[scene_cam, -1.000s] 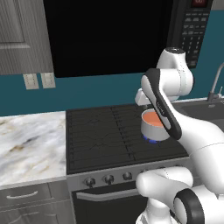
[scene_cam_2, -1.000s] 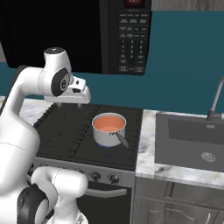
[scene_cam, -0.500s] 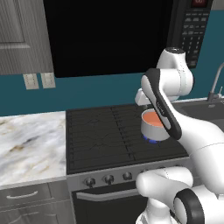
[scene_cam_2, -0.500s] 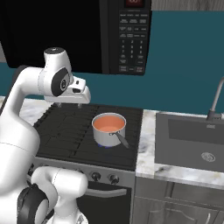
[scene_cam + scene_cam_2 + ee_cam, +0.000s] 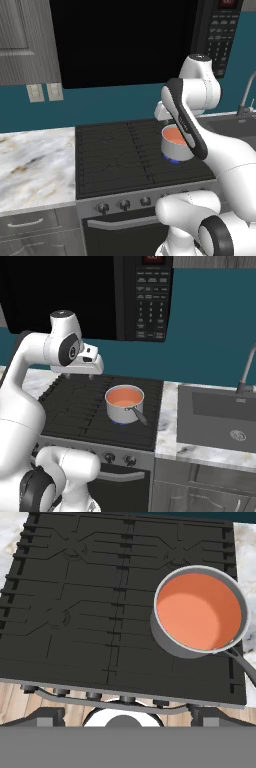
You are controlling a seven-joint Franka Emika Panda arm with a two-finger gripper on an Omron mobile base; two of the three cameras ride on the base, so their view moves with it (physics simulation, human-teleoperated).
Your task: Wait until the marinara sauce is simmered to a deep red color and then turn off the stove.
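The marinara sauce (image 5: 198, 611) is a flat pale orange-salmon disc in a small steel saucepan (image 5: 125, 406) on the right front burner of the stove (image 5: 75, 612). A blue flame (image 5: 172, 160) shows under the pan. The pan's thin handle (image 5: 139, 416) points toward the front right. My gripper (image 5: 80, 376) hangs open and holds nothing, high over the stove's front, left of and above the saucepan. A row of round knobs (image 5: 120, 459) sits on the steel front. The sauce (image 5: 173, 135) is partly hidden by my arm in the left base view.
A black microwave (image 5: 150, 296) with a keypad hangs above the stove. A steel sink (image 5: 220, 416) with a faucet (image 5: 247, 371) lies to the right, and a marble counter (image 5: 35, 165) to the left. Wall outlets (image 5: 42, 92) sit on the teal wall.
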